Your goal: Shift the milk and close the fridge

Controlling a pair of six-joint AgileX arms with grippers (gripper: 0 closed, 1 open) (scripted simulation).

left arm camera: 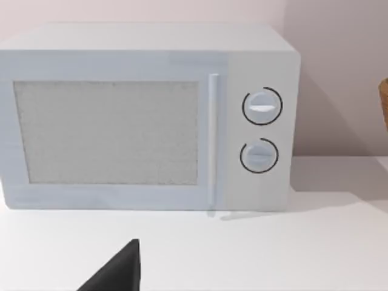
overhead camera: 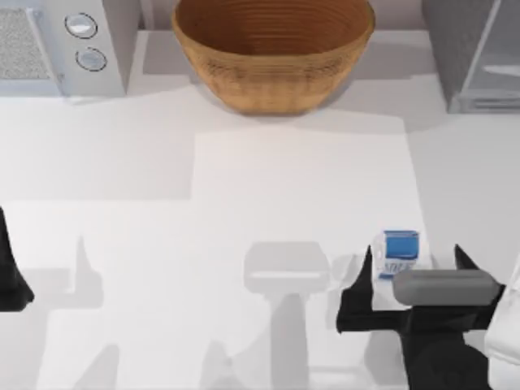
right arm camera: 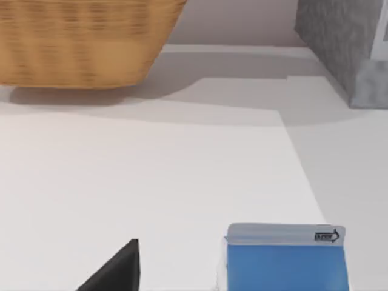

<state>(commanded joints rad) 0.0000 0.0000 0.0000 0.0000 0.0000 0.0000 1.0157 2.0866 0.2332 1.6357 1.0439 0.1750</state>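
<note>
Milk (overhead camera: 398,253): upright on the bench, well short of the fridge (overhead camera: 475,53), between the spread fingers of my right end effector (overhead camera: 410,272), ungripped. Left end effector (overhead camera: 10,276): parked far from the milk; finger state indeterminable. Risk: an off-centre closure could topple the carton.

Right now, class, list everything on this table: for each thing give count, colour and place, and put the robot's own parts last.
milk carton: one, blue and white, near edge on the right, between the right gripper's fingers.
wicker basket: one, tan, far edge, centre.
microwave: one, light grey with two round knobs, far left corner.
fridge: one, speckled dark grey with pale door, far right corner.
table: one, white.
right gripper: one, black, open around the carton.
left gripper: one, black, at the left edge, parked.
</note>
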